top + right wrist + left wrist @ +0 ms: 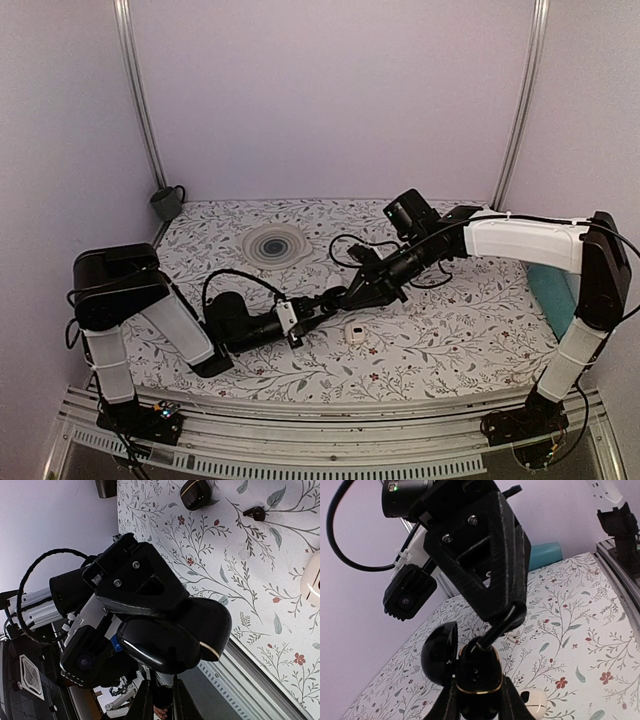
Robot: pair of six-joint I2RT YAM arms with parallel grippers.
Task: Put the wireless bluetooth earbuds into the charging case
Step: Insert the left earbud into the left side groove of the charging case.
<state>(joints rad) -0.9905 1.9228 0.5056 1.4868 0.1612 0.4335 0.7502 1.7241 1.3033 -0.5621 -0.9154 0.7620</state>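
Note:
My left gripper (480,707) is shut on a glossy black charging case (480,672) with a gold rim and holds it above the table, its lid (440,650) open to the left. My right gripper (160,700) is shut on a small black earbud, mostly hidden between the fingers. Its fingertips (496,627) reach down into the case's opening. The two grippers meet mid-table in the top view, left (316,309) and right (342,297). In the right wrist view the case (200,625) fills the centre. Another black earbud (256,513) lies on the table.
A small white case (354,332) lies on the floral table just below the grippers; it also shows in the left wrist view (534,702). A second dark case (197,492) lies farther back. A grey round dish (275,245), a dark cup (167,202) and a teal cloth (555,295) stand around.

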